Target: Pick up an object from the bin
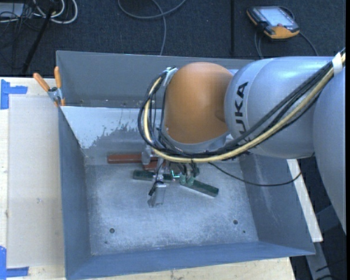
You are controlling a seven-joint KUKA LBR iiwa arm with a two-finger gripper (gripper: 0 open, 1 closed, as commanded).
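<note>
From above, my pincer (159,190) hung low over the middle of the bin (192,221), seemingly upon crossed green sticks (199,186), with a red-brown stick (125,158) near. Whether it was spread or pressed together, I could not tell. I judged it might nip two sticks together, or skid one aside.

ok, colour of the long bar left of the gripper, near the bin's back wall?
Reddish-brown bar, seen best in the camera view.

One bin (76,226) holds four small things: one reddish-brown bar (123,158), two dark green strips, the left strip (143,175) and the right strip (200,186), and one grey metal piece (157,195), perhaps part of the arm.
</note>
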